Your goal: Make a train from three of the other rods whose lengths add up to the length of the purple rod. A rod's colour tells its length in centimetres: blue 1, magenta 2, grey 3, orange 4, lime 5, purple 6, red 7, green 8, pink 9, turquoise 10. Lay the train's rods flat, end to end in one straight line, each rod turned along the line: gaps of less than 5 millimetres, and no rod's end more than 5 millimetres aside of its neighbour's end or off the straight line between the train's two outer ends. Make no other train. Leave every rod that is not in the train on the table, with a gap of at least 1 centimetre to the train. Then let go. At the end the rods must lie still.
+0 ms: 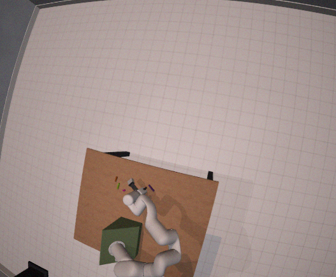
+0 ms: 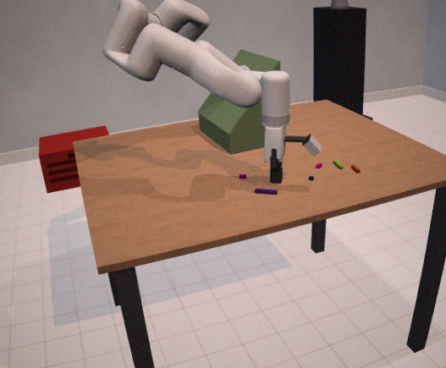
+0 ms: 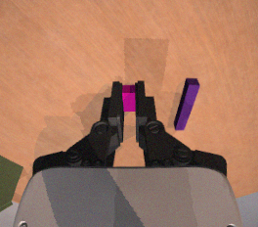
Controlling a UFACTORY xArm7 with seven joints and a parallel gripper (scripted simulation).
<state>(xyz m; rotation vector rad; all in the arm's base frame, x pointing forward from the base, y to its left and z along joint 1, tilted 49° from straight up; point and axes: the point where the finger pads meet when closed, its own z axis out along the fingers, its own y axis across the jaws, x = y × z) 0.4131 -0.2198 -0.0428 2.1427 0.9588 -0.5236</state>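
Observation:
My gripper [image 3: 129, 95] [image 2: 276, 179] [image 1: 143, 189] is shut on a short magenta rod [image 3: 129, 100] and holds it down at the table top. The purple rod [image 3: 187, 103] [image 2: 266, 191] [image 1: 151, 188] lies flat just beside the fingers, apart from them. A blue rod [image 2: 311, 178] lies further off. A second magenta rod [image 2: 242, 176] lies on the gripper's other side. A third magenta rod [image 2: 318, 165] [image 1: 124, 190], a lime rod [image 2: 338, 164] [image 1: 118, 185] and an orange rod [image 2: 355, 168] [image 1: 116, 179] lie scattered to the right in the exterior view.
The wooden table [image 2: 167, 229] [image 1: 180, 211] carries a green wedge-shaped block [image 2: 235, 123] [image 1: 120, 239] at the arm's base. A red box [image 2: 68, 153] stands on the floor behind the table, and a black pedestal [image 2: 338, 56] stands at the back right.

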